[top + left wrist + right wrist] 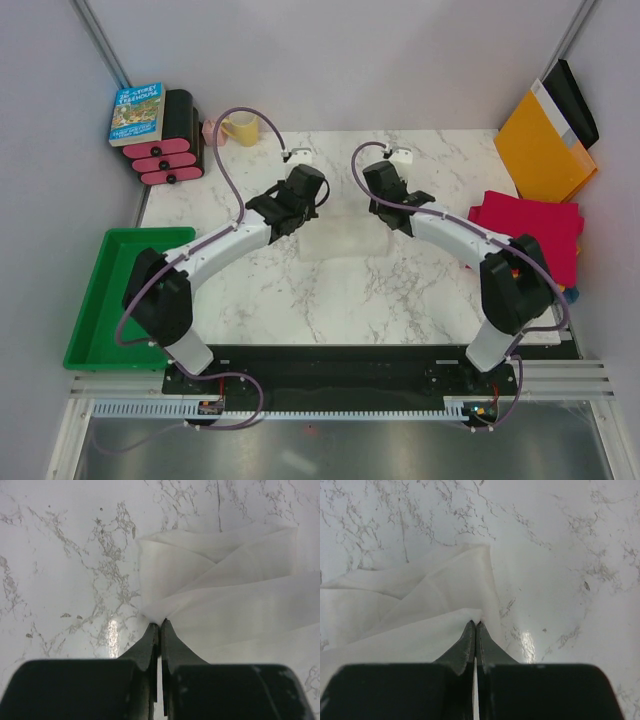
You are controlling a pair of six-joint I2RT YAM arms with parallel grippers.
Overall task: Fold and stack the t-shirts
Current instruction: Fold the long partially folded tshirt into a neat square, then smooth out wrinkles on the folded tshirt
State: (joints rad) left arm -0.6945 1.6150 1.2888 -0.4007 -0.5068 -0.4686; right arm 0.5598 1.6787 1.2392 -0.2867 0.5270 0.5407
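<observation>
While the left gripper [160,626] and right gripper [476,624] are pinching the white t-shirt [225,600] by thin edges, any uneven pull is likely risking slippage.

We view the whole bench [400,290] from above, behind the arms [230,240]. Both wrist cameras look down close; all three share the white t-shirt [215,580].

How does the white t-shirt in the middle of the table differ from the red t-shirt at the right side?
The white t-shirt is thin and pale, nearly lost against the marble table; the red t-shirt is vivid. The white one is pinched by the left gripper and the right gripper; the red one is untouched. The white one lies mid-table, the red one at the right edge. Both are cloth.
</observation>
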